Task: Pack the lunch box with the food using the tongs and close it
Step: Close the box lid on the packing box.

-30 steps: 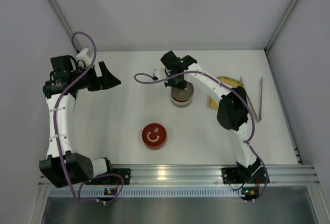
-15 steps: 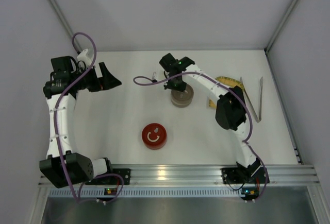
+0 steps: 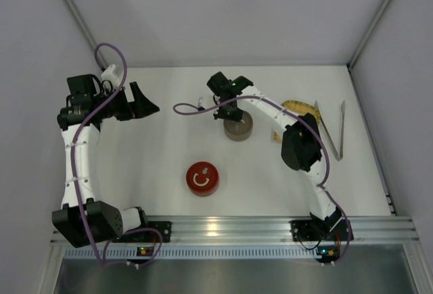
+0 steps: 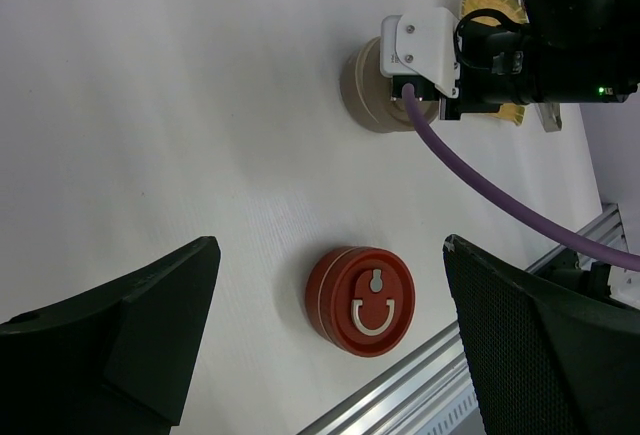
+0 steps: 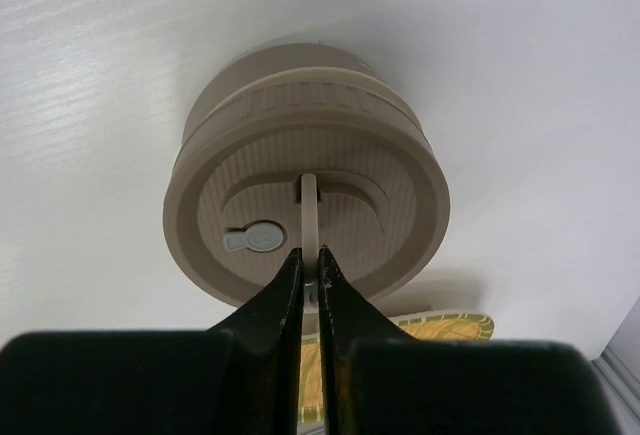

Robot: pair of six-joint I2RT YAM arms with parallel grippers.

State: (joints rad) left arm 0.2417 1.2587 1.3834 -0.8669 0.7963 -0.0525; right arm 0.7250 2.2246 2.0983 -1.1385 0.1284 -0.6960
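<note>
At the far middle of the table, my right gripper (image 5: 308, 255) stands over the beige round box (image 5: 250, 80), which I take for the lunch box. Its two fingers are pressed together on the thin strap (image 5: 308, 200) in the centre of the lid (image 5: 250, 195). I judge that the grip is there because the strap is the only part narrow enough to pinch. The lid is going back on the box.

My left gripper (image 3: 143, 101) hangs at the far left, well apart from everything. Its fingers are spread wide with nothing between them. I think it is parked there to keep out of the way.

The tongs (image 3: 341, 132) lie flat at the right side of the table, just to the right of the yellow mat (image 3: 301, 107), and neither arm touches them. The food I cannot see, because my right arm covers most of the mat. A red round box (image 3: 202, 178) with its lid on sits nearer to me, between the two arms.
</note>
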